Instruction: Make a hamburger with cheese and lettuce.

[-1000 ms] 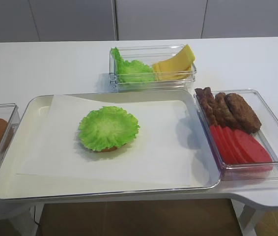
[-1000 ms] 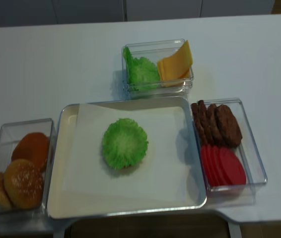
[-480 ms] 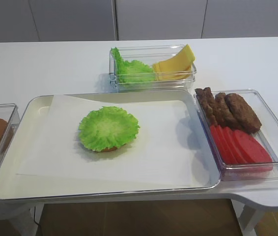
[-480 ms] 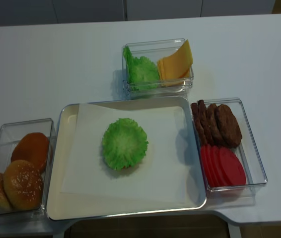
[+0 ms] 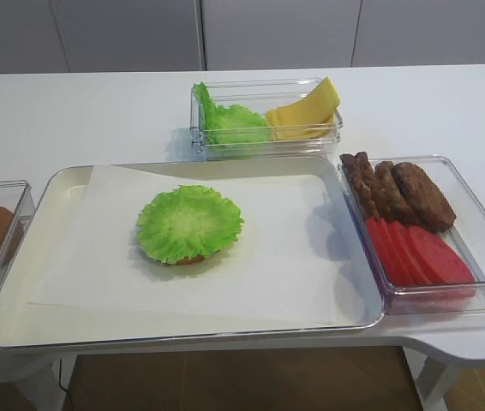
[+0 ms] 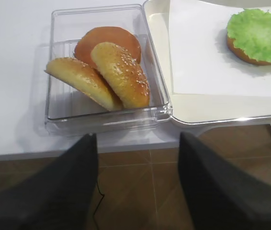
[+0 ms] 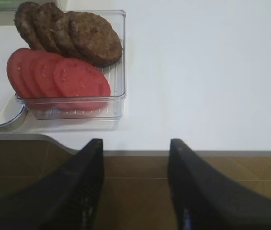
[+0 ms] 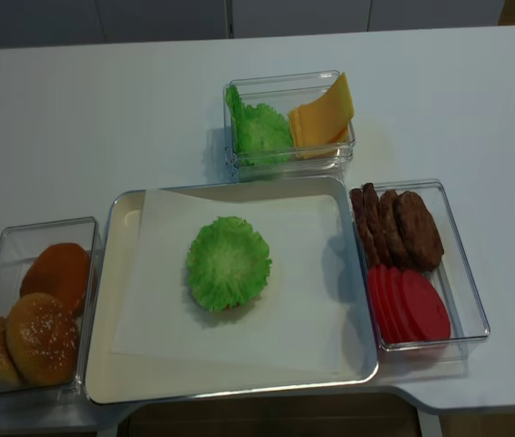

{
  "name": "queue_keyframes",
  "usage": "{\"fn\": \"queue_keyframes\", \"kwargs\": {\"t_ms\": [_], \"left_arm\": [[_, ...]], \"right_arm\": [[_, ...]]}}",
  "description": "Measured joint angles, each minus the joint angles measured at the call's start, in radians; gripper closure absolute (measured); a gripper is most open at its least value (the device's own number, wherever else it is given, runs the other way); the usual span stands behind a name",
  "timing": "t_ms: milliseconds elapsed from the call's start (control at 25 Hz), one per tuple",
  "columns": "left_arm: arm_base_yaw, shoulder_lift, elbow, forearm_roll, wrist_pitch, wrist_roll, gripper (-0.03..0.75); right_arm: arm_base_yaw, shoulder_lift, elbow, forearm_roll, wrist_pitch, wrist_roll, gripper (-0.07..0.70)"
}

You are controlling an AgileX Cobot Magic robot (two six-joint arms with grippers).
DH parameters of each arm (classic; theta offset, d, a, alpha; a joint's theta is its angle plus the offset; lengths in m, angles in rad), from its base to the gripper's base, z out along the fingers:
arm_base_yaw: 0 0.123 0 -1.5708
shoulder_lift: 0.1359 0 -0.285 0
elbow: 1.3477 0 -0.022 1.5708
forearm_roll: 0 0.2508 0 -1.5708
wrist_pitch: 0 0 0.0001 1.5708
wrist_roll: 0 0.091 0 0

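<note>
The right gripper hangs just near of the table edge with its jaws spread and nothing between them, and the left gripper hangs spread and empty just near of the bun box. The hamburger sits midway across the tray, a bun half under lettuce, so I judge cheese from the far box next, calling for a long forward reach. Only the wrist views show the grippers; only the exterior views show the cheese.

We see patties and tomato slices near the tabletop's right edge, sesame buns at its left.
</note>
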Motion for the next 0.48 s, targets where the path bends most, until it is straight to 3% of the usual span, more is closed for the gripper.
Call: {"fn": "queue_keyframes", "kwargs": {"t_ms": [480], "left_arm": [[0.000,0.000,0.000,0.000,0.000,0.000,0.313]], "right_arm": [[0.000,0.000,0.000,0.002,0.000,0.002,0.391]]}}
